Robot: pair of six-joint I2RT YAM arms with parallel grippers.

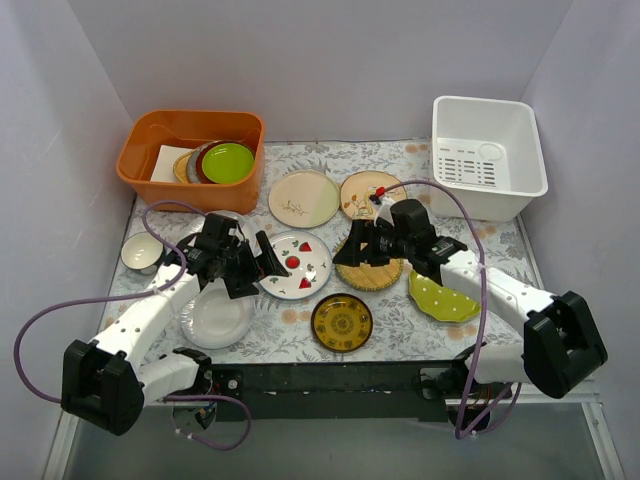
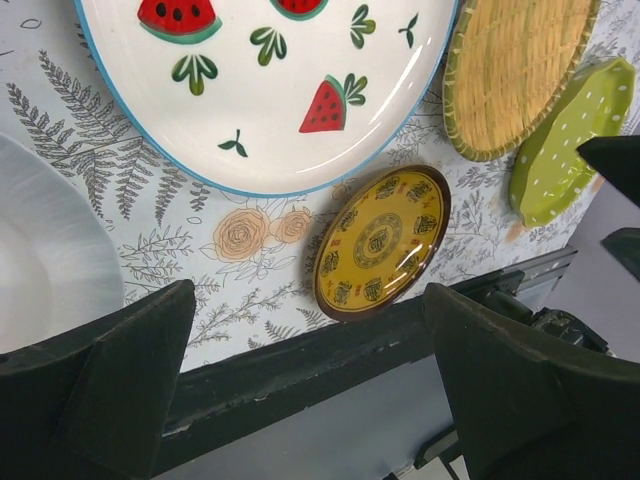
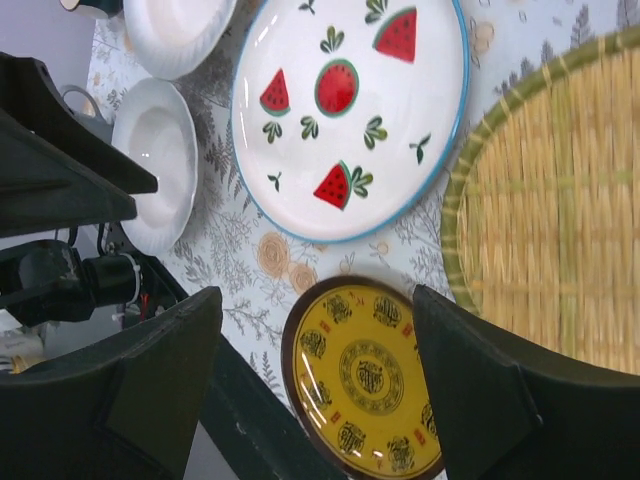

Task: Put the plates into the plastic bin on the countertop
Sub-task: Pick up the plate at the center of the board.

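Several plates lie on the countertop (image 1: 400, 330): cream with sprig (image 1: 303, 198), tan with bird (image 1: 370, 193), white with red wedges (image 1: 297, 265), yellow woven-look (image 1: 372, 272), amber patterned (image 1: 342, 322), dotted lime-green (image 1: 443, 297) and plain white (image 1: 215, 318). The white plastic bin (image 1: 487, 155) stands at the back right and holds no plate. My left gripper (image 1: 262, 272) is open and empty, just left of the red-wedge plate (image 2: 270, 90). My right gripper (image 1: 348, 245) is open and empty above the woven plate (image 3: 560, 220), its fingers framing the amber plate (image 3: 365, 380).
An orange tub (image 1: 190, 145) at the back left holds stacked plates with a lime-green one on top (image 1: 228, 162). A small white bowl (image 1: 140, 253) sits at the left edge. The two grippers face each other across the red-wedge plate. A dark rail (image 1: 330, 378) runs along the near edge.
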